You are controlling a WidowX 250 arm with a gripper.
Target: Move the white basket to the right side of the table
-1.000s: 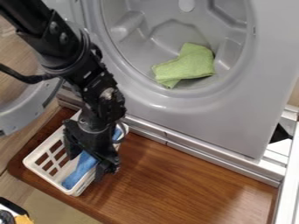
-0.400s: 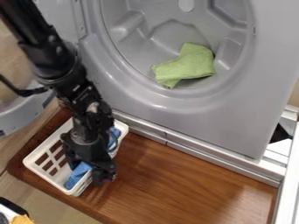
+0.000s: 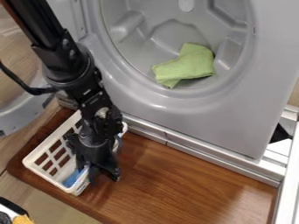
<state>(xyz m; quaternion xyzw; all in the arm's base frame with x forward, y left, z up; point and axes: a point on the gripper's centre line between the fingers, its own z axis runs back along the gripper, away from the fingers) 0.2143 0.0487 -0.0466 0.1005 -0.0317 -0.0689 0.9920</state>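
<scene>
White basket (image 3: 50, 178) sits at the left end of the brown wooden table (image 3: 181, 183), set at a slant, its near corner close to the table's front edge and its far right corner just beside the silver ledge (image 3: 204, 155). A strip of wood shows along its left side. To its right the wood runs on, between the ledge and the front edge, as far as the white frame (image 3: 289, 183) at the right. There is one basket, and one blue cloth (image 3: 73, 178) lies inside it, partly hidden.

One black gripper (image 3: 104, 175) hangs down over the basket's right side, its two fingers apart, with the basket's right wall between their tips. Whether either one touches the basket wall, I cannot tell. The arm (image 3: 73, 72) comes in from the upper left, with one black cable (image 3: 35, 90) looped beside it.

Behind the table stands the grey washing machine (image 3: 227, 122), with one green cloth (image 3: 192, 65) in its round opening and one round door (image 3: 17, 111) swung out to the left.

Compared with the earlier frame, the arm and gripper have shifted a little down and the fingers show wider apart, while the basket and the green cloth lie where they did
</scene>
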